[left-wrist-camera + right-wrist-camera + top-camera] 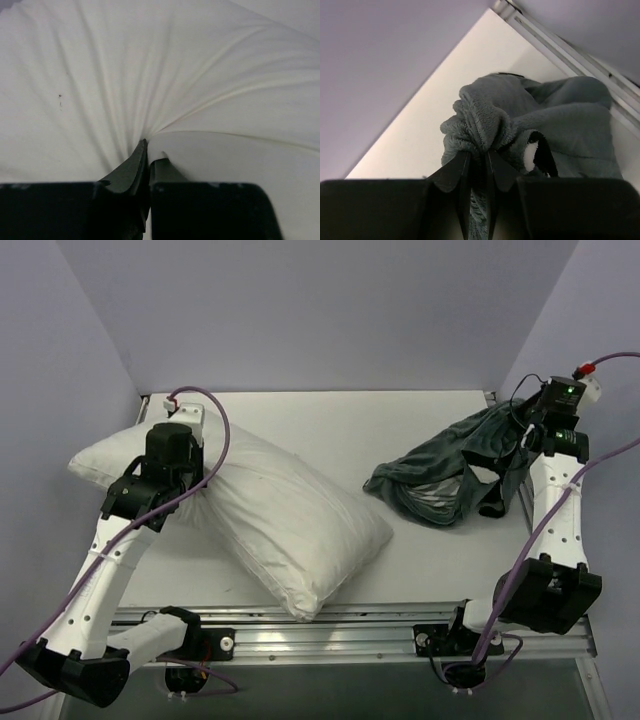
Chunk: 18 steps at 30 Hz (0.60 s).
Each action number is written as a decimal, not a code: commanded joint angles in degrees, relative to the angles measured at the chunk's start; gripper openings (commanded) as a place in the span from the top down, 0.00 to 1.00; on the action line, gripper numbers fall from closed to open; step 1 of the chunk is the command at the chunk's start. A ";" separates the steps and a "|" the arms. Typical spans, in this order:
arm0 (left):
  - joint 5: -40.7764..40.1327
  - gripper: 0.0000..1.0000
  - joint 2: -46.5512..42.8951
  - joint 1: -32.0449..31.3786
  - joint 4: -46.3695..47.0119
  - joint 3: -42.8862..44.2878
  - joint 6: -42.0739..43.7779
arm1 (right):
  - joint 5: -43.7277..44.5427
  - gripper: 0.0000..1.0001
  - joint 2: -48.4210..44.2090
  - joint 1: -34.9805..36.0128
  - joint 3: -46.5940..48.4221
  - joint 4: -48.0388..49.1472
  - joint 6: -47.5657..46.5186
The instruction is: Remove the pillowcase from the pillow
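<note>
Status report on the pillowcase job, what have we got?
Both shut: left gripper pinching the pillow, right gripper gripping the pillowcase. Pillowcase fully off, bunched apart from the pillow. Nothing in the way.

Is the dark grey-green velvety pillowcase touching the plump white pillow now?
Apart. The top view shows a narrow strip of the white table between the plump white pillow and the crumpled grey-green velvety pillowcase.
</note>
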 commanded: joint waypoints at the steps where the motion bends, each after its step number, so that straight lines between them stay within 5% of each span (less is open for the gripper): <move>1: -3.24 0.98 -1.20 0.52 9.40 6.79 1.16 | -0.67 1.00 -0.12 0.51 9.78 2.99 -1.83; 13: -3.50 0.98 24.71 0.79 15.91 39.55 0.56 | -11.66 1.00 18.25 10.35 42.81 6.84 -7.46; 18: -3.07 0.98 24.04 0.70 20.82 41.35 -0.77 | -16.84 1.00 13.26 11.58 36.10 25.80 -5.97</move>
